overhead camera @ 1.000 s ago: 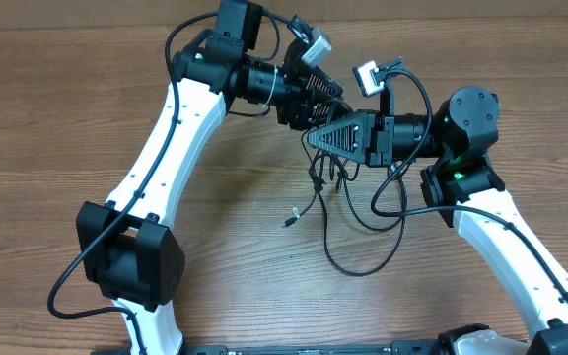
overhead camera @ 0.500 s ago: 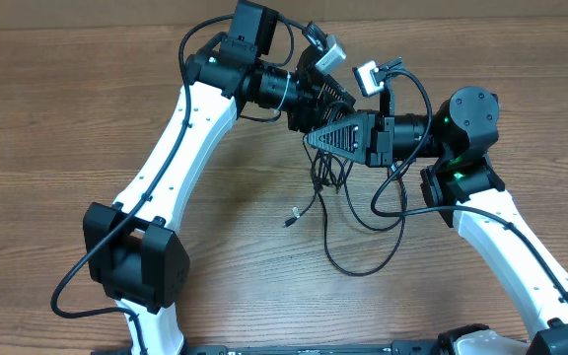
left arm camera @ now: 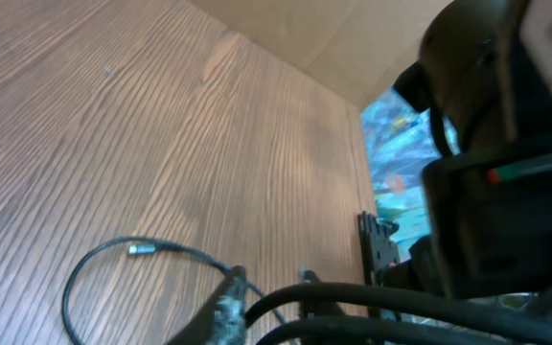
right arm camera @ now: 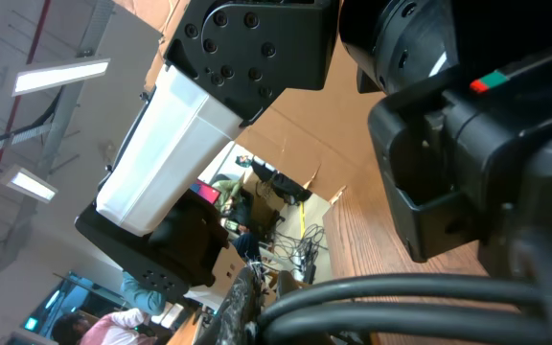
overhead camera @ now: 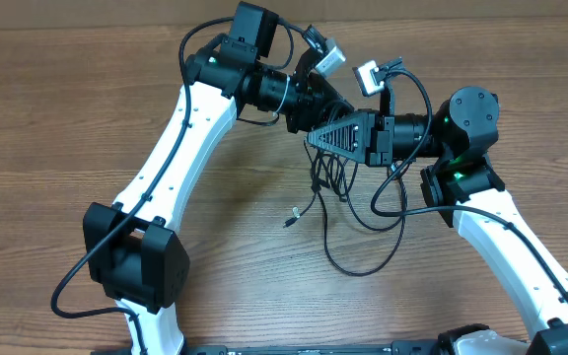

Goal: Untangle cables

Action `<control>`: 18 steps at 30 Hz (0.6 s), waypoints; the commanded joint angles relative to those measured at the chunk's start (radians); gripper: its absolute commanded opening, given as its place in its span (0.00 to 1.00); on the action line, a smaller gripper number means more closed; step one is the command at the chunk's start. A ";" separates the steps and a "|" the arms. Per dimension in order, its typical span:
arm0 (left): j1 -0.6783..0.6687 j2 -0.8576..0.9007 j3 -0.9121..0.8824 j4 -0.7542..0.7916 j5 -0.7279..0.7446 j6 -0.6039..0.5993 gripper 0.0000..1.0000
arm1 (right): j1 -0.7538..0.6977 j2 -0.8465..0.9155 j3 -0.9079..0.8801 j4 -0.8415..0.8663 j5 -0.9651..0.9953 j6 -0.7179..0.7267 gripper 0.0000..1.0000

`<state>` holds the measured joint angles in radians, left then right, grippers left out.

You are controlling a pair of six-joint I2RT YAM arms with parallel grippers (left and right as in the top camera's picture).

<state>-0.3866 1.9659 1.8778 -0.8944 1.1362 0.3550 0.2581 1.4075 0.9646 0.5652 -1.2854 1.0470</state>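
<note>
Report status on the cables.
Right gripper shut on cables, loops trailing below. Left gripper close beside it, jaws unclear. Nothing else in the way.

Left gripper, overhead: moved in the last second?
Yes. The left gripper shifted right, toward the right gripper, which stayed put with the cables hanging from its tip; the gap between them narrowed.

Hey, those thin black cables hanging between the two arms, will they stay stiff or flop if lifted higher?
Probably floppy: the cables droop below the right tool and curl in slack loops on the table. Likely light, being so thin. The loose plug end may drag or swing.
</note>
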 commanded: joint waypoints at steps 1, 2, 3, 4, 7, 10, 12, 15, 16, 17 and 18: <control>-0.003 0.009 0.002 -0.015 -0.068 0.004 0.14 | 0.010 -0.005 0.012 0.010 -0.012 0.004 0.05; -0.001 0.009 0.002 -0.019 -0.080 0.004 0.07 | 0.010 -0.005 0.012 0.010 -0.013 0.004 0.05; 0.002 0.009 0.002 -0.023 -0.086 0.004 0.05 | 0.010 -0.005 0.012 0.010 -0.014 0.004 0.06; 0.006 0.009 0.002 -0.026 -0.090 0.004 0.04 | 0.010 -0.005 0.012 0.010 -0.016 0.004 0.08; 0.025 0.009 0.002 -0.035 -0.092 0.004 0.04 | 0.010 -0.005 0.012 0.009 -0.025 0.004 0.13; 0.057 0.008 0.002 -0.048 -0.093 0.004 0.04 | 0.010 -0.005 0.012 0.009 -0.047 0.003 0.25; 0.087 0.008 0.003 -0.063 -0.093 0.004 0.04 | 0.010 -0.005 0.012 0.002 -0.070 0.000 0.33; 0.145 0.006 0.003 -0.097 -0.102 0.005 0.04 | 0.010 -0.004 0.011 -0.039 -0.089 -0.014 0.41; 0.162 0.003 0.003 -0.106 -0.108 0.005 0.04 | 0.010 -0.004 0.011 -0.059 -0.089 -0.032 0.43; 0.183 0.001 0.003 -0.121 -0.120 0.005 0.04 | 0.010 -0.004 0.011 -0.091 -0.089 -0.061 0.44; 0.203 -0.003 0.003 -0.136 -0.130 0.011 0.04 | 0.010 -0.004 0.011 -0.134 -0.086 -0.104 0.46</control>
<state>-0.2508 1.9659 1.8778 -1.0050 1.0477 0.3546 0.2619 1.4075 0.9649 0.4980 -1.3388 1.0332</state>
